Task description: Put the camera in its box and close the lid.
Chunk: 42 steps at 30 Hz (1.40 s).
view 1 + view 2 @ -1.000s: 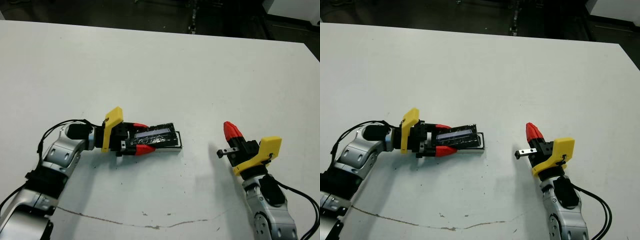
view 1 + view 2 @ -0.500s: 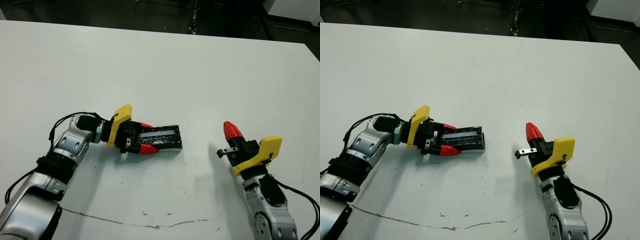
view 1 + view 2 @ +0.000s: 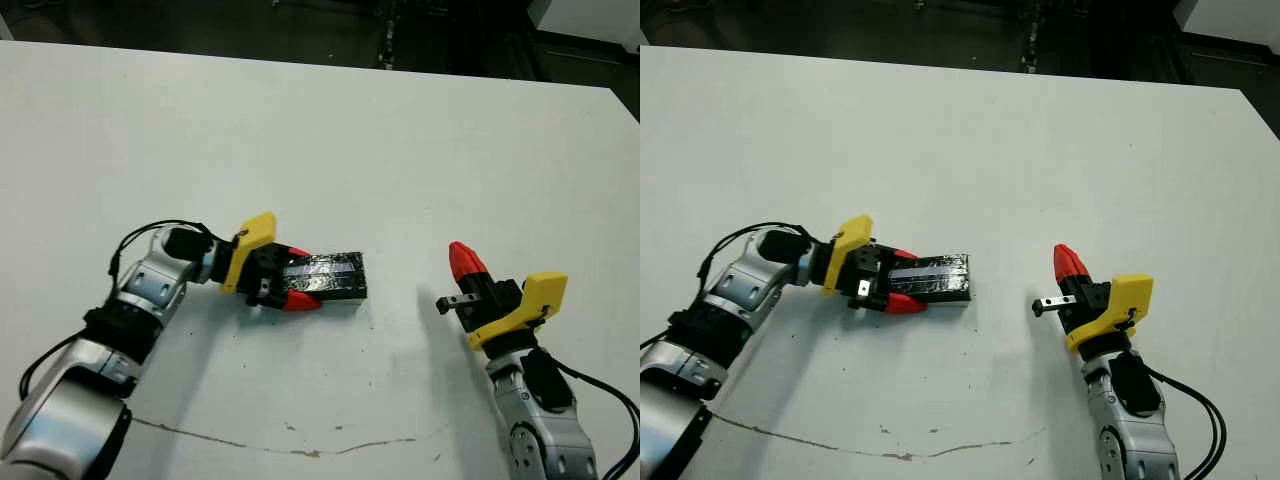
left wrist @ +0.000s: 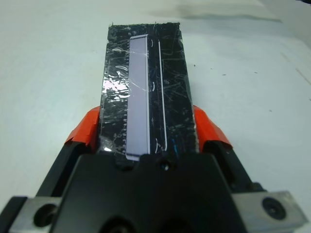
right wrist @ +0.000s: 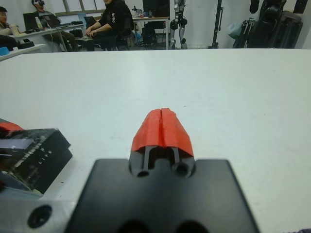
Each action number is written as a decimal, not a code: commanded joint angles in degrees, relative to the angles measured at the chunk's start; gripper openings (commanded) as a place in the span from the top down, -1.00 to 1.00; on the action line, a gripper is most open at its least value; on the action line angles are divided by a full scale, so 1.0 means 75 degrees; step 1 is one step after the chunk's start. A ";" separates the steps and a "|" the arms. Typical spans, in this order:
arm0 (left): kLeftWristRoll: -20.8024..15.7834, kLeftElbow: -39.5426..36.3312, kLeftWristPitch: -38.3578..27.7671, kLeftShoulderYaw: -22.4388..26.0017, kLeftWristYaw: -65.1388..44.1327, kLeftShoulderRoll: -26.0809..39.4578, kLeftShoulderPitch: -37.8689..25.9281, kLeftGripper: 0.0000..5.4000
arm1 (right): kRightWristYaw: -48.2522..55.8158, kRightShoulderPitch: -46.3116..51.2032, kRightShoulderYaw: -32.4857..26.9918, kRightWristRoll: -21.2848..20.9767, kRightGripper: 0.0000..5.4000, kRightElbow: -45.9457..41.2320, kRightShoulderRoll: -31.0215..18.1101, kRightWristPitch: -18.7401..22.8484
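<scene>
The lid [image 3: 330, 277], a black glossy block with a pale strip on top, lies flat on its white box left of centre. My left gripper [image 3: 300, 277] is shut on it, one red finger [image 4: 85, 131] against each long side. In the left wrist view the lid [image 4: 143, 87] stretches away from the gripper body. The white box's edge shows under the lid, but the camera does not show; the lid covers that spot. My right gripper [image 3: 460, 262] is shut on nothing and stands apart to the lid's right. In the right wrist view its tips [image 5: 162, 127] press together and the lid's corner [image 5: 29, 155] shows.
A thin dark scratch [image 3: 300, 452] runs across the table near its front. The table's far edge [image 3: 300, 62] meets a dark floor. Beyond the table, people [image 5: 109, 22] sit at desks in the right wrist view.
My left gripper has turned and shifted a little right with the lid, which now lies flat. The white tray edge seen under the lid earlier still shows. The right arm has stayed still.
</scene>
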 commanded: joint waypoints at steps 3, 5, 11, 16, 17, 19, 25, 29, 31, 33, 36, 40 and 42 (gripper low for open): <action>0.0326 -0.0730 0.0571 -0.0577 0.0508 -0.0544 0.0612 -0.17 | 0.0002 0.0022 -0.0065 -0.0005 1.00 -0.0001 -0.0119 0.0112; 0.0293 -0.0977 0.0818 -0.0600 0.0609 -0.0557 0.0691 -0.17 | 0.0027 0.0024 -0.0067 -0.0009 1.00 0.0039 -0.0119 0.0061; 0.0321 -0.1616 0.1603 -0.0697 0.0909 -0.0571 0.0821 -0.17 | 0.0018 0.0033 -0.0052 -0.0010 1.00 0.0030 -0.0106 0.0089; 0.0907 -0.2019 0.1334 -0.0965 0.1197 -0.0347 0.0868 -0.32 | -0.0047 0.0051 -0.0057 -0.0026 1.00 -0.0044 -0.0111 0.0187; 0.1017 -0.2044 0.1204 -0.1015 0.1226 -0.0288 0.0851 -0.35 | -0.0049 0.0058 -0.0056 -0.0042 1.00 -0.0040 -0.0108 0.0162; 0.1006 -0.2001 0.1214 -0.0972 0.1233 -0.0259 0.0852 -0.45 | -0.0069 0.0072 -0.0051 -0.0048 1.00 -0.0055 -0.0088 0.0164; 0.0827 -0.1826 0.1047 -0.0783 0.1082 -0.0091 0.0911 -0.70 | -0.0062 0.0090 -0.0032 -0.0070 1.00 -0.0045 -0.0079 0.0115; 0.0797 -0.1685 0.0574 -0.0671 0.0870 0.0313 0.0926 -0.88 | -0.0038 0.0092 -0.0041 -0.0030 1.00 -0.0046 -0.0078 0.0122; 0.0881 -0.1860 0.0551 -0.0615 0.0892 0.0630 0.0966 -0.95 | -0.0042 0.0090 -0.0035 -0.0029 1.00 -0.0063 -0.0087 0.0151; 0.0896 -0.2054 0.0616 -0.0504 0.0952 0.0906 0.1051 -1.00 | -0.0061 0.0096 -0.0012 -0.0099 1.00 -0.0074 -0.0106 0.0135; 0.0714 -0.2186 0.0613 -0.0231 0.0978 0.1199 0.1183 -1.00 | -0.0055 0.0105 0.0004 -0.0155 1.00 -0.0063 -0.0098 0.0085; 0.0388 -0.2202 0.0682 0.0189 0.0957 0.1459 0.1361 -1.00 | -0.0039 0.0101 -0.0011 -0.0127 1.00 -0.0067 -0.0080 0.0112; 0.0256 -0.2222 0.0726 0.0363 0.0941 0.1583 0.1454 -1.00 | -0.0020 0.0086 -0.0025 -0.0093 1.00 -0.0050 -0.0079 0.0114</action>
